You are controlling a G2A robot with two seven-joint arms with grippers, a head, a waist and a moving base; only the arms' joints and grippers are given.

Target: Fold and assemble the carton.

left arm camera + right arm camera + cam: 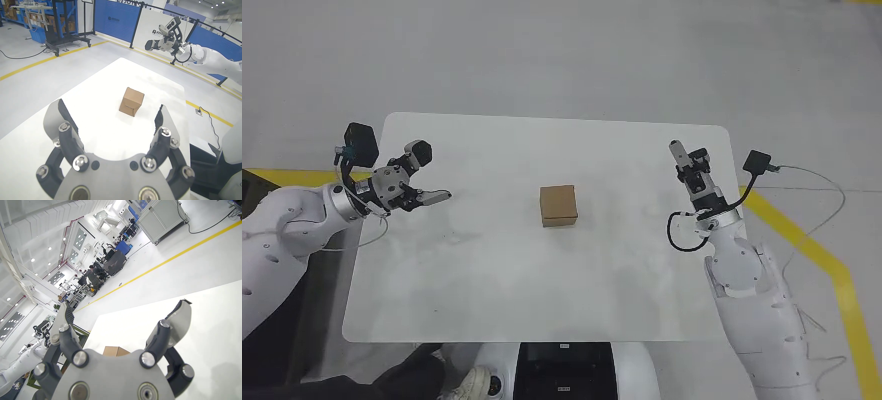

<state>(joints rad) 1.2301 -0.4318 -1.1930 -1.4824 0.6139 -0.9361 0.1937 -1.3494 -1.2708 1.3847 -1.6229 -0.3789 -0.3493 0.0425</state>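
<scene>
Because the carton looks assembled on the counter, the left gripper and right gripper hang aside, wide open, empty.

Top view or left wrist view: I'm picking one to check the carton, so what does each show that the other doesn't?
Top view: the whole outline of the table and the closed top face of the carton. Left wrist view: its side faces, one with a curved tuck seam. Both: the carton standing mid-table, with the open left gripper and the right gripper apart from it.
</scene>
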